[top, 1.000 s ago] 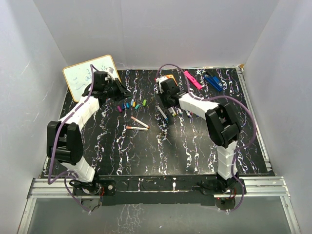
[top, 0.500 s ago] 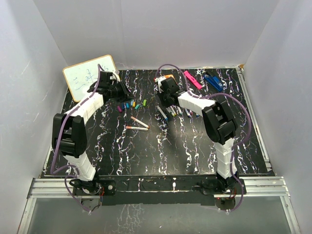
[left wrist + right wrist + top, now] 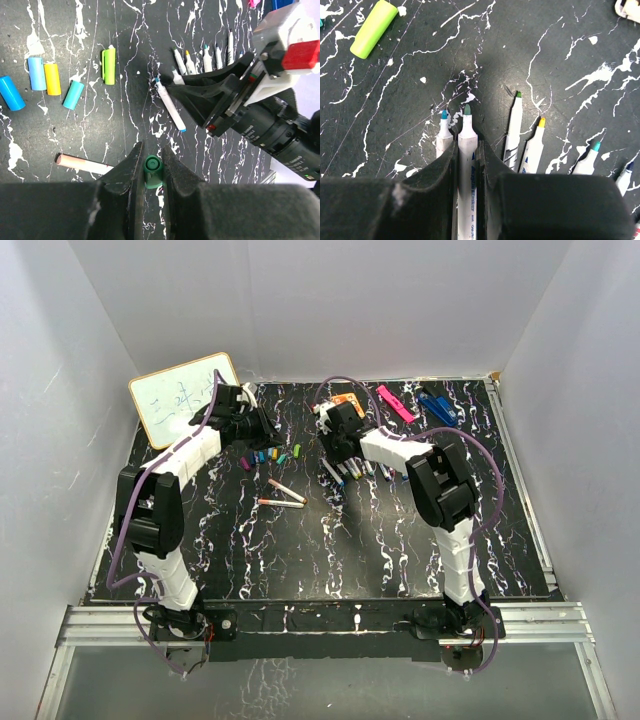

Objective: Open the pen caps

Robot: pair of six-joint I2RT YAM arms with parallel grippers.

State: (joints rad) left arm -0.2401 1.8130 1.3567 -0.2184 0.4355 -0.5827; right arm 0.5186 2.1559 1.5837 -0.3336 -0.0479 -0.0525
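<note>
Loose caps (image 3: pixel 52 79) lie left of the row of uncapped pens (image 3: pixel 207 57).

Green cap (image 3: pixel 152 172) in left gripper (image 3: pixel 151 151) smooth plastic with slight gloss, its fingers (image 3: pixel 122 175) matt black plastic, pen (image 3: pixel 467 131) in right gripper (image 3: pixel 467 148) pale smooth plastic barrel, felt-like tip, table (image 3: pixel 60 130) beneath dark marbled sheet with dull sheen, loose caps (image 3: pixel 108 65) ahead bright smooth plastic.

Bright, even light from above.
White walls (image 3: pixel 300 310) glow softly; the dark table (image 3: pixel 300 550) carries faint, diffuse shadows beneath the arms (image 3: pixel 180 465). In both wrist views the near fingers (image 3: pixel 125 175) are blurred and dim, the table crisp.
</note>
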